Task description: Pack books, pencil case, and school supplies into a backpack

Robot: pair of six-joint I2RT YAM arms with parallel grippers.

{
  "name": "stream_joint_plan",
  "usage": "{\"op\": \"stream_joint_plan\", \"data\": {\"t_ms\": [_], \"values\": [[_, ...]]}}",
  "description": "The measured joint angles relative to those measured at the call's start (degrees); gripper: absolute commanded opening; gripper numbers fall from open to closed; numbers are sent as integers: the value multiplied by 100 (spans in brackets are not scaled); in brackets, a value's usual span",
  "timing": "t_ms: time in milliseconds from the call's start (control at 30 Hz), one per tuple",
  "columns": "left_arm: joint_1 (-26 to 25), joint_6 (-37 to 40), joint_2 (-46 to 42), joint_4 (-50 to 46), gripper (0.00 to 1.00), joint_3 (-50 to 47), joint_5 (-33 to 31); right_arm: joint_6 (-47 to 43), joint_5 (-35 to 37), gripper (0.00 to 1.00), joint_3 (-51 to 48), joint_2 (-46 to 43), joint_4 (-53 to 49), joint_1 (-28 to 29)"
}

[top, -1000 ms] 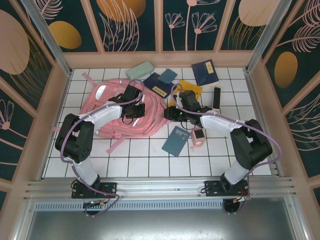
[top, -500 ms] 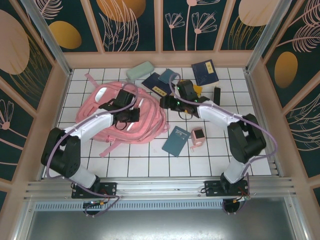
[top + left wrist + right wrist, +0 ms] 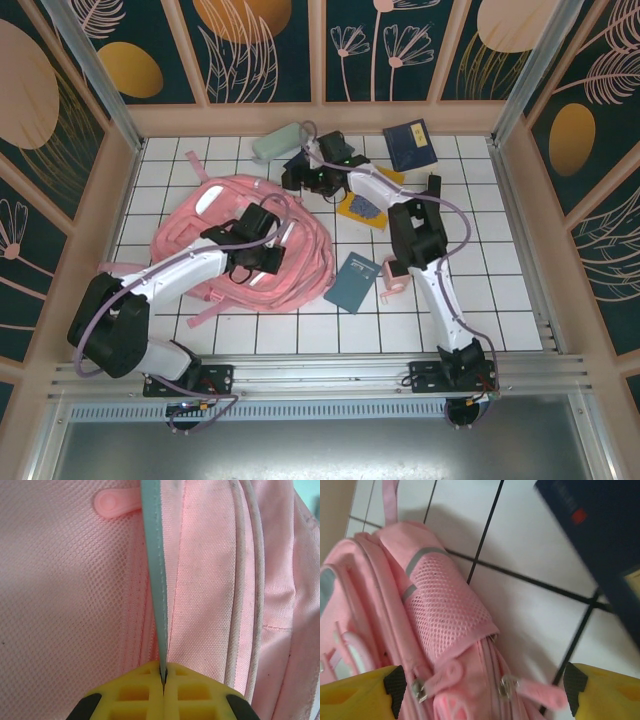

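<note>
Backpack, left-centre of the top view: soft, limp fabric, likely to sag, so best taken at seams or zip pulls. Left gripper is clamped on its pale strip; right gripper hangs wide-jawed by the zip end. Pencil case lies top centre.

Navy book blurry, partly beyond the right wrist view's edge.

Large soft pink fabric backpack left of centre on white tiled table, pale mint oblong pencil case just behind it, navy flat book at far right, yellow flat book right of backpack, dark teal flat book before it, pink cube gadget just right of that, slim black bar right of yellow book.
</note>
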Motion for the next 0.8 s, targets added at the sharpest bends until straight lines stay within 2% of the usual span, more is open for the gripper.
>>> {"op": "stream_joint_plan", "data": {"t_ms": [100,167,333,433,467,633,800], "values": [[-127,138,-68,-63,0,-7,-24,-98,-229,81,439,404,-225,140],[-168,210,-131,-98,0,-22,-39,-98,-413,73,754,544,-291,186],[-188,264,-210,-192,1,-37,-249,-103,-551,27,1128,885,-393,271],[-221,155,-210,-254,35,-37,-378,-52,-579,6,964,909,-328,273],[-232,94,-210,-258,40,-37,-433,-59,-610,2,903,903,-273,262],[-212,-389,-238,-256,67,-35,-597,122,-741,0,407,717,146,166],[166,-909,-627,-278,71,109,-579,566,-483,0,-466,223,601,-39]]}}
